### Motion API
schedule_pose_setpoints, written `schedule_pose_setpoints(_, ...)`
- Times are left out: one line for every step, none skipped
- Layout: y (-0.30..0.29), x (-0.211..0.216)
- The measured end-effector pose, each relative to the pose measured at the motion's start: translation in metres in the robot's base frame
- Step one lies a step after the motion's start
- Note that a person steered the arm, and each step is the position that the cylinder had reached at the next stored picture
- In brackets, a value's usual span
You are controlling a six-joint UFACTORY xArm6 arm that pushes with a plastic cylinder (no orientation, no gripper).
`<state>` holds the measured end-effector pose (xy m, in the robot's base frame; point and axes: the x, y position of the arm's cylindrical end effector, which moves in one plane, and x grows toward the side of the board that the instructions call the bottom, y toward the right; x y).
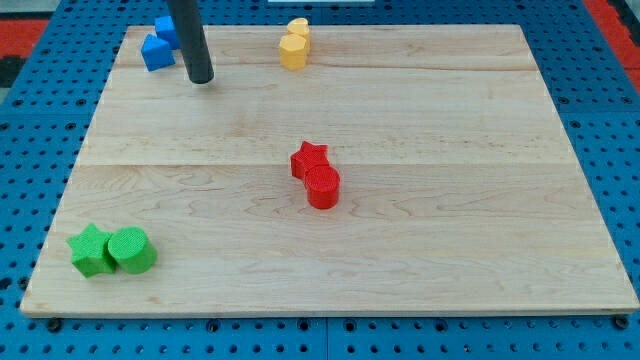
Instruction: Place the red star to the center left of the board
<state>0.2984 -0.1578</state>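
Observation:
The red star (309,159) lies near the middle of the wooden board (450,250), touching a red cylinder (322,187) just below and to its right. My tip (201,78) is at the view's upper left, far from the red star, up and to its left. It stands just right of two blue blocks (158,47) near the board's top left corner; from this view I cannot tell whether it touches them.
Two yellow blocks (294,44) sit together at the top edge, right of my tip. A green star (90,250) and a green cylinder (132,250) touch each other at the bottom left corner. Blue pegboard surrounds the board.

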Motion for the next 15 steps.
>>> schedule_pose_setpoints(0.014, 0.017)
schedule_pose_setpoints(0.104, 0.054)
schedule_pose_setpoints(0.165, 0.146)
schedule_pose_setpoints(0.209, 0.161)
schedule_pose_setpoints(0.252, 0.197)
schedule_pose_setpoints(0.271, 0.261)
schedule_pose_setpoints(0.254, 0.279)
schedule_pose_setpoints(0.225, 0.274)
schedule_pose_setpoints(0.203, 0.276)
schedule_pose_setpoints(0.184, 0.232)
schedule_pose_setpoints(0.168, 0.2)
schedule_pose_setpoints(0.123, 0.183)
schedule_pose_setpoints(0.096, 0.172)
schedule_pose_setpoints(0.142, 0.159)
schedule_pose_setpoints(0.096, 0.13)
